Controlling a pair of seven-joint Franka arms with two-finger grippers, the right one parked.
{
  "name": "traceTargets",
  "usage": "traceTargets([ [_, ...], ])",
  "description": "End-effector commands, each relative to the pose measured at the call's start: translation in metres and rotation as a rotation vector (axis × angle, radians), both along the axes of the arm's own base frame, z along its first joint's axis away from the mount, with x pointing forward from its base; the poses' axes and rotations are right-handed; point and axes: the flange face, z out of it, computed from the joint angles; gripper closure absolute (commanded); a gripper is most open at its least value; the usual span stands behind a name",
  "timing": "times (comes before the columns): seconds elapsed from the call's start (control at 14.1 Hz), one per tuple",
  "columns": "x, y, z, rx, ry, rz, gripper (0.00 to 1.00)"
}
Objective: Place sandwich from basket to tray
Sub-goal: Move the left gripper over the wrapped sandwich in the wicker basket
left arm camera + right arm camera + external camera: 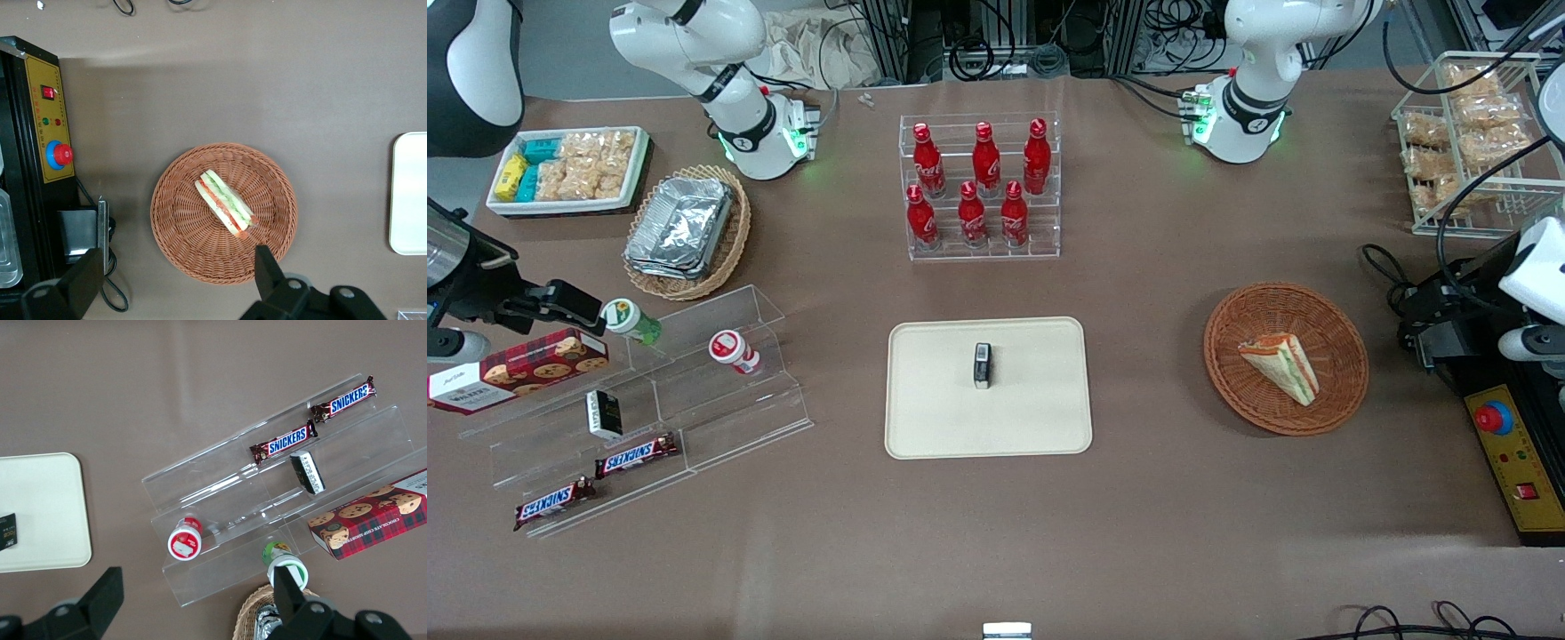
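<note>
- The tool [175, 280] hangs above the surface [1156, 533], over the rim of the basket [180, 220], its two fingers [265, 265] spread wide with nothing between them and touching nothing.
- The sandwich [1282, 364] lies in the basket [1249, 391] (a wedge with green and orange-red layers showing), clear of the tool.
- The tray [925, 418] sits on the surface well apart from the basket, toward the parked arm's end, with a small dark packet [982, 365] on it.
</note>
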Motion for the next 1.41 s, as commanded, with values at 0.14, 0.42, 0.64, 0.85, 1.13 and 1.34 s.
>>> traceTargets([
  [0.14, 0.009, -0.007, 0.000, -0.004, -0.005, 0.017, 0.00],
  [0.42, 0.017, -0.017, -0.009, -0.023, 0.002, 0.129, 0.00],
  [0.64, 0.021, -0.037, -0.034, -0.051, 0.003, 0.393, 0.00],
  [0.85, 0.016, -0.048, -0.083, -0.062, 0.013, 0.664, 0.00],
  [1.13, -0.009, -0.056, -0.173, -0.072, -0.028, 0.846, 0.00],
  [1.34, -0.026, -0.052, -0.218, -0.069, -0.010, 0.929, 0.00],
])
